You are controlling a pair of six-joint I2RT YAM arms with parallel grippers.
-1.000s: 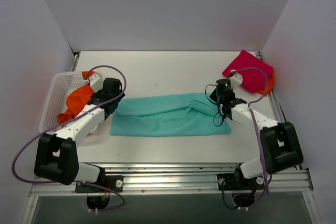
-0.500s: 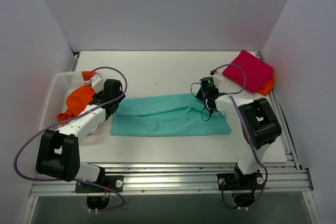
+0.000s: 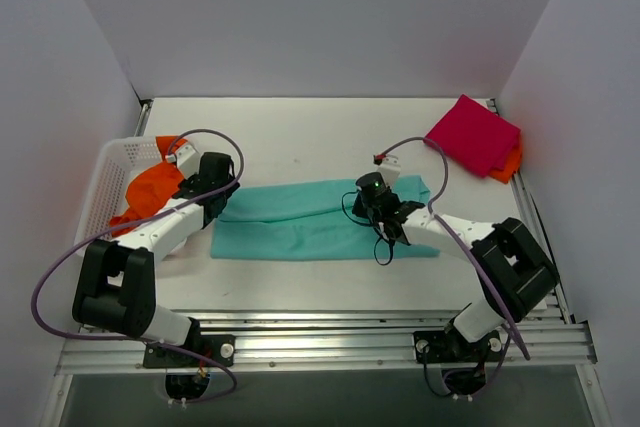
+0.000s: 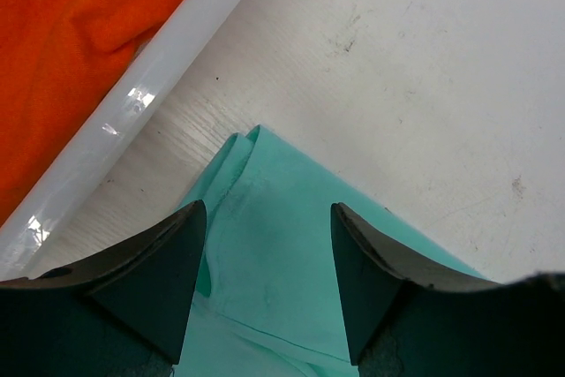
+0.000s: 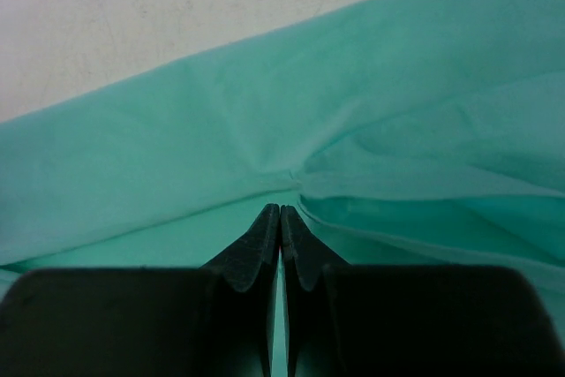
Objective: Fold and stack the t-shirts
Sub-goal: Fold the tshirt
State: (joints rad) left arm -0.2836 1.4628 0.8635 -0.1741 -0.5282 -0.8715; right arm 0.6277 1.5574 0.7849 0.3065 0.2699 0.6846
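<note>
A teal t-shirt (image 3: 300, 222) lies folded into a long strip across the middle of the table. My left gripper (image 3: 222, 205) is open and hovers low over the strip's left end (image 4: 282, 245), with one finger on each side of it (image 4: 265, 209). My right gripper (image 3: 365, 209) is shut, and its tips (image 5: 281, 211) hover just above a crease in the right half of the teal cloth (image 5: 177, 130). No cloth shows between the fingers. A folded magenta t-shirt (image 3: 475, 135) lies on an orange one (image 3: 508, 162) at the back right. Another orange t-shirt (image 3: 150, 187) hangs out of the basket.
A white mesh basket (image 3: 110, 162) stands at the left edge, and its rim (image 4: 150, 103) is close to the left gripper. White walls enclose the table on three sides. A metal rail (image 3: 320, 332) runs along the near edge.
My right gripper has swept left from the strip's right end to its middle-right. The teal shirt has kept its place. The left arm has barely moved.
</note>
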